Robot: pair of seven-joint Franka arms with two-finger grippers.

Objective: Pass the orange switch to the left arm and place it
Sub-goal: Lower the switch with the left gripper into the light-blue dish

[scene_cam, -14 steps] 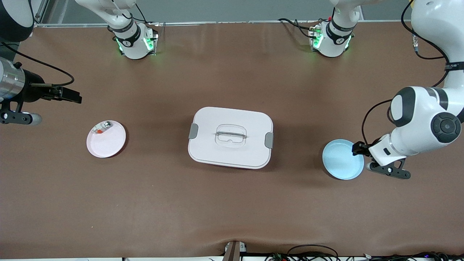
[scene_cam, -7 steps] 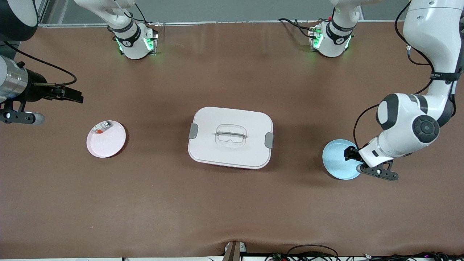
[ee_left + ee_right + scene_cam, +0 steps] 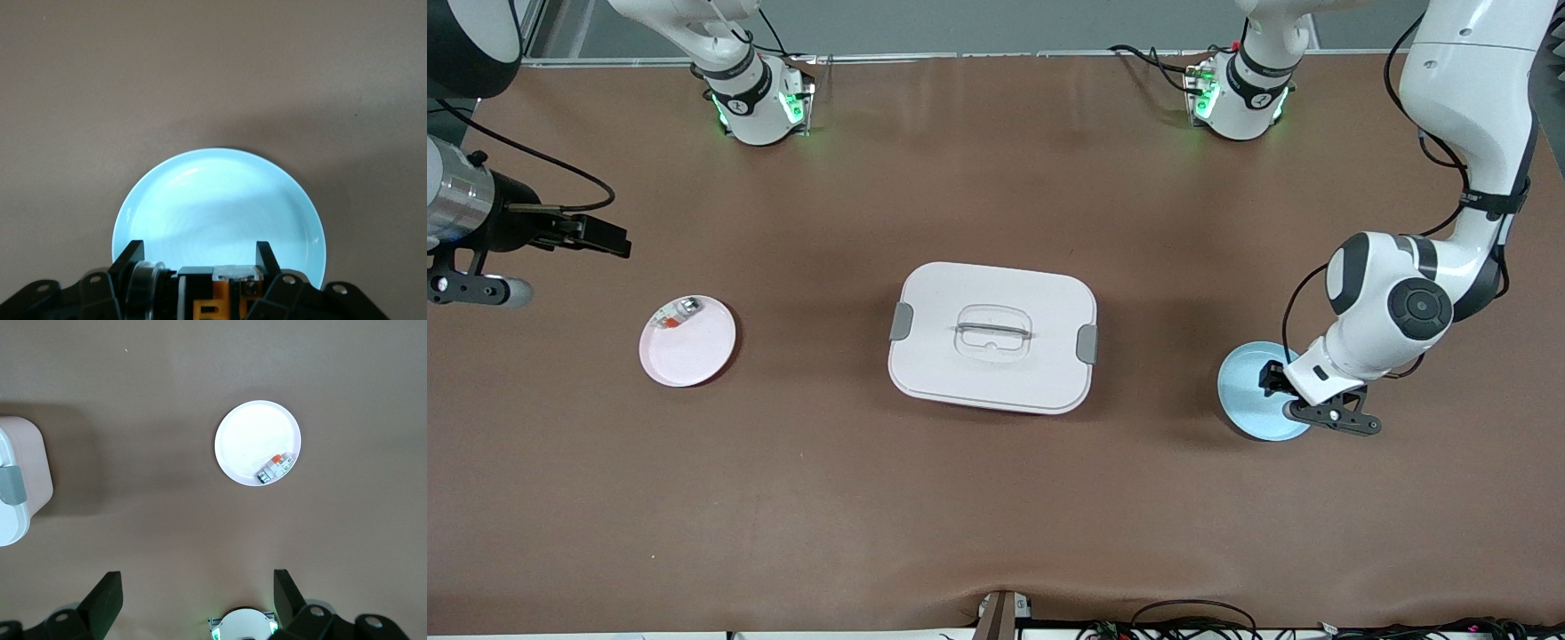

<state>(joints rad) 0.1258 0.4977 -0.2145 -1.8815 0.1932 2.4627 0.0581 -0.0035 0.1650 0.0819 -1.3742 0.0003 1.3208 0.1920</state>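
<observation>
My left gripper [image 3: 1272, 381] hangs low over the light blue plate [image 3: 1247, 391], at the edge toward the left arm's end of the table. In the left wrist view the gripper [image 3: 200, 255] is shut on the orange switch [image 3: 223, 293], whose black round end lies against one finger and whose orange body lies against the other. The blue plate [image 3: 220, 200] is bare. The white box [image 3: 992, 337] with grey clasps stands in the middle of the table. My right gripper [image 3: 601, 236] is open and empty, up over the table's right-arm end; it also shows in the right wrist view [image 3: 197, 583].
A pink plate [image 3: 694, 351] lies beside the box toward the right arm's end and holds a small clear-and-silver piece with a red bit [image 3: 676, 313]. The right wrist view shows the plate [image 3: 250, 437], the piece [image 3: 275, 468] and the box's corner [image 3: 17, 480].
My left arm has come down, carrying its gripper and the switch lower over the blue plate. The right arm has barely moved.
</observation>
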